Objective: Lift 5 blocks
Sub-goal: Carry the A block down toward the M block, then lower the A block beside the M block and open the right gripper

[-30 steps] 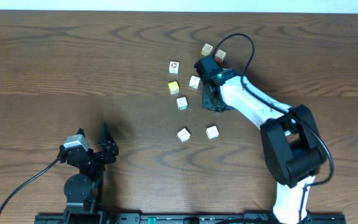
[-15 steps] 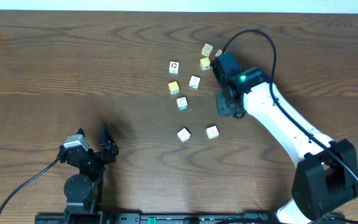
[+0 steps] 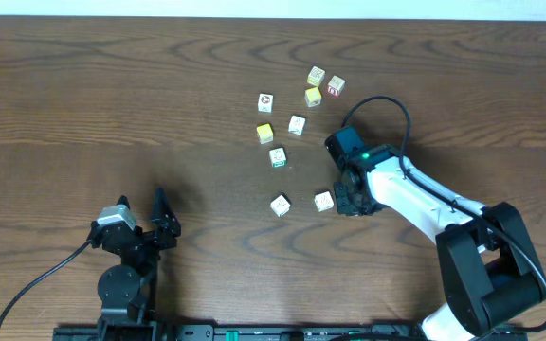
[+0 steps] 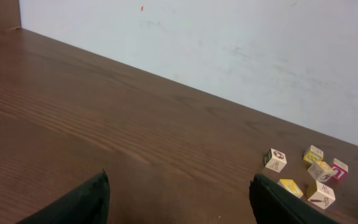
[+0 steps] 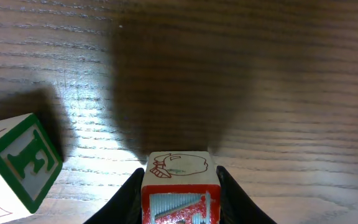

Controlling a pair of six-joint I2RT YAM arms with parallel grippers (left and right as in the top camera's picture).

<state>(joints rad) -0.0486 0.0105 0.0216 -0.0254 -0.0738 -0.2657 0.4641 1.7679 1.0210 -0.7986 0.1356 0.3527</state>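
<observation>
On the wooden table (image 3: 83, 85) the left gripper (image 4: 178, 208) sits parked with jaws spread wide and empty, well apart from the scattered blocks (image 3: 297, 124). The right gripper (image 5: 180, 186) is clamped on a red-edged block (image 5: 180, 163) at the near side of the scatter, with a green-lettered block (image 5: 17, 165) just beside it. This looks like the set-down step for one of the blocks, though whether the cube is back on the wood cannot be told; the next move calls for a release beside that neighbour.
</observation>
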